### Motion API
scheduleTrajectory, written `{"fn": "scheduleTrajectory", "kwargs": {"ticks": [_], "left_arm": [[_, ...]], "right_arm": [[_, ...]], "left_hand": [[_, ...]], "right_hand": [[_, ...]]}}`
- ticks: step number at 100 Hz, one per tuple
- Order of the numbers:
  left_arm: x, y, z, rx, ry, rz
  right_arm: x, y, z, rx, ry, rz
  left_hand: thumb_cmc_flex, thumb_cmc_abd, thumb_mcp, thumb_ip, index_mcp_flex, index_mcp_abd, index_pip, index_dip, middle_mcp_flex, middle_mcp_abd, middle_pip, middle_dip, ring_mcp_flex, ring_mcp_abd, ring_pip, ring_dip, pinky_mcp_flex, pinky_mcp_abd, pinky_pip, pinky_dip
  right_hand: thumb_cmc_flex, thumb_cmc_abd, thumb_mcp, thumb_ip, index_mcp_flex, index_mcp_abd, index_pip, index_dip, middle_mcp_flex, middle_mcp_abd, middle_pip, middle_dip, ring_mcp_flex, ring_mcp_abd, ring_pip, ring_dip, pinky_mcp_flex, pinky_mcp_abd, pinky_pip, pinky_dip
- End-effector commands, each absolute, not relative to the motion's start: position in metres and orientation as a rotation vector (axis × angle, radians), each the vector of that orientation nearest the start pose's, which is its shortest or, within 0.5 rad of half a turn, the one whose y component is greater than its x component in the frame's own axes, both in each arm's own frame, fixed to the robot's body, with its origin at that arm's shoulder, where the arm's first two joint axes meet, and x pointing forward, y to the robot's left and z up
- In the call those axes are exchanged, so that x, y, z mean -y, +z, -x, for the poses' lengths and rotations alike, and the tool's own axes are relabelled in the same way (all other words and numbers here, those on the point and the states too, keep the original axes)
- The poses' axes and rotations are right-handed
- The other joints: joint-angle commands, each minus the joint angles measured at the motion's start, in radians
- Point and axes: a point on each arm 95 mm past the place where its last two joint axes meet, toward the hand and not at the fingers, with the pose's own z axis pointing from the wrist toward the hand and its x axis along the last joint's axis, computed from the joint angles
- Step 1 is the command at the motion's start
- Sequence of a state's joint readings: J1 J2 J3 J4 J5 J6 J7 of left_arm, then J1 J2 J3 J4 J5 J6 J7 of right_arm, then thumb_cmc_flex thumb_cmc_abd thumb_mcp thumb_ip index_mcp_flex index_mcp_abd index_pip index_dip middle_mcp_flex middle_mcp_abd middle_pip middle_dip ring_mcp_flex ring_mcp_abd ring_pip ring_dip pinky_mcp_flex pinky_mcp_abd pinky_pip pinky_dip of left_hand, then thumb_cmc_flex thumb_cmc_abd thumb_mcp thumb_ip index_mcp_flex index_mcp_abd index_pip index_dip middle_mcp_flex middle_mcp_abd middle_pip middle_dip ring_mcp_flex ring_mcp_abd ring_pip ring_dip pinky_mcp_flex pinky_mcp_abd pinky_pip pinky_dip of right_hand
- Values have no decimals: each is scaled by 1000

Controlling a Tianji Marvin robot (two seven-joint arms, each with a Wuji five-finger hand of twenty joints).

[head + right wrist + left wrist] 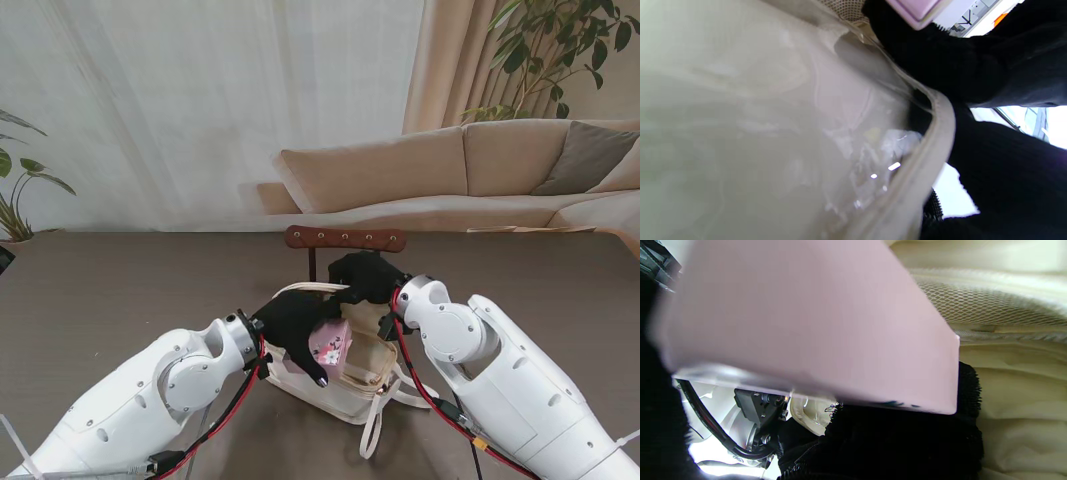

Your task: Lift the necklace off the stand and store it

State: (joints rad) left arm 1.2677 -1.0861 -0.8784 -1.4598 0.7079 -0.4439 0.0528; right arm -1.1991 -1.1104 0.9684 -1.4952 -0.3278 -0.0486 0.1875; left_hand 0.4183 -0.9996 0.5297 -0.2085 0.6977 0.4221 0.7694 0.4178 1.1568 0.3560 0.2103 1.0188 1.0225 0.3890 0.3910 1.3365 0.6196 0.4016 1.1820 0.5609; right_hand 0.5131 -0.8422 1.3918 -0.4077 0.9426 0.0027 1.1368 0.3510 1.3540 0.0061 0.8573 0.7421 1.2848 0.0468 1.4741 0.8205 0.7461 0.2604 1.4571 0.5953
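Spreading wide beneath everything is the dark brown woodgrain surface (120,290), and on it, as the landmark for all else, sits the cream fabric bag with a clear plastic side and long pale straps (352,392), its mouth gaping upward. Just beyond the bag, farther from me, stands the dark wooden stand with a studded crossbar (345,238); no necklace can be made out hanging on it, and the necklace itself is too small to find anywhere (it may already be boxed, though that is only a guess).

Over the bag's left half, the black-gloved left hand (296,326) is closed on the small pink box with a floral print (330,343), holding it at the bag's opening. At the bag's far rim, the black-gloved right hand (366,276) reaches down to the edge; whether it is pinching the rim or merely resting there, I cannot tell, since the right wrist view shows only the clear wall and the cream piping (933,140) close up.

Judging by this, the step in hand is lowering the box into the bag. Done well, the mouth should be kept wide, the box should go down level, clear of the mesh pocket (973,303) inside, and be let go only once it rests on the bag's floor.
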Motion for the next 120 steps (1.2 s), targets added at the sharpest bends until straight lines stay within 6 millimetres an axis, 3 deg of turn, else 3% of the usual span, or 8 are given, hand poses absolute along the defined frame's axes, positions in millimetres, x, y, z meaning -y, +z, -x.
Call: {"fn": "scheduleTrajectory", "kwargs": {"ticks": [1, 34, 55, 65, 79, 86, 95, 120], "left_arm": [[109, -300, -418, -1822, -2098, 924], [111, -314, -420, -1825, -2062, 922], [108, -320, -420, -1834, -2028, 929], [105, -321, -419, -1837, -2010, 928], [104, -320, -418, -1850, -1986, 923], [103, -320, -417, -1863, -1970, 927], [103, -320, -416, -1874, -1959, 941], [102, -320, -414, -1890, -1946, 971]], "right_arm": [[-84, -267, -460, 1738, -2160, 1750], [-81, -269, -460, 1697, -2132, 1733], [-80, -270, -459, 1691, -2119, 1721], [-80, -270, -459, 1690, -2116, 1718], [-81, -270, -459, 1689, -2115, 1717], [-81, -270, -459, 1687, -2114, 1718], [-80, -270, -459, 1687, -2112, 1719], [-79, -270, -459, 1682, -2105, 1727]], "left_hand": [[570, 168, 431, 22, 86, -204, 682, 35, 89, -141, 101, 26, 70, -68, 348, 73, 10, -52, 74, 23], [539, 227, 382, 7, 60, -230, 651, 33, 39, -157, 70, 15, 5, -76, 296, 50, -62, -76, 54, 16], [534, 268, 377, 9, 80, -300, 393, 75, -22, -151, 15, -48, -71, -57, 173, 1, -154, -83, -3, -6], [521, 283, 363, 9, 85, -307, 171, 42, -103, -142, 44, -198, -124, -37, 69, -57, -216, -78, -64, -33], [464, 320, 387, 8, 120, -283, -159, -13, -204, -133, 39, -544, -225, -16, -54, -149, -307, -79, -179, -72], [409, 362, 416, 25, 126, -265, -286, -50, -240, -133, -1, -597, -300, -7, -95, -181, -359, -81, -251, -100], [331, 423, 444, 93, 114, -234, -409, -87, -296, -124, -38, -654, -385, 11, -132, -221, -419, -81, -334, -133], [243, 485, 379, 105, 23, -172, -542, -160, -434, -93, -83, -727, -547, 38, -189, -285, -504, -89, -459, -187]], "right_hand": [[56, 45, 86, 31, 22, -125, 61, 35, 93, 35, 10, 18, 31, -57, 5, -4, 292, 20, 38, 31], [57, 47, 85, 31, 24, -128, 61, 36, 93, 38, 9, 20, 31, -53, 4, -4, 289, 17, 37, 31], [57, 46, 84, 32, 24, -129, 60, 37, 93, 38, 9, 22, 31, -53, 3, -4, 289, 16, 37, 32], [57, 46, 85, 32, 25, -128, 60, 37, 93, 39, 10, 23, 31, -54, 4, -4, 289, 16, 37, 32], [57, 44, 86, 32, 25, -128, 59, 37, 93, 40, 11, 24, 32, -54, 5, -4, 289, 16, 37, 32], [58, 44, 86, 32, 26, -126, 59, 37, 93, 39, 11, 24, 31, -53, 5, -4, 289, 16, 37, 32], [57, 43, 86, 32, 26, -128, 59, 38, 93, 40, 12, 24, 32, -52, 6, -3, 289, 16, 37, 32], [58, 42, 87, 32, 27, -127, 58, 39, 94, 42, 14, 25, 31, -52, 9, -2, 289, 16, 36, 33]]}}
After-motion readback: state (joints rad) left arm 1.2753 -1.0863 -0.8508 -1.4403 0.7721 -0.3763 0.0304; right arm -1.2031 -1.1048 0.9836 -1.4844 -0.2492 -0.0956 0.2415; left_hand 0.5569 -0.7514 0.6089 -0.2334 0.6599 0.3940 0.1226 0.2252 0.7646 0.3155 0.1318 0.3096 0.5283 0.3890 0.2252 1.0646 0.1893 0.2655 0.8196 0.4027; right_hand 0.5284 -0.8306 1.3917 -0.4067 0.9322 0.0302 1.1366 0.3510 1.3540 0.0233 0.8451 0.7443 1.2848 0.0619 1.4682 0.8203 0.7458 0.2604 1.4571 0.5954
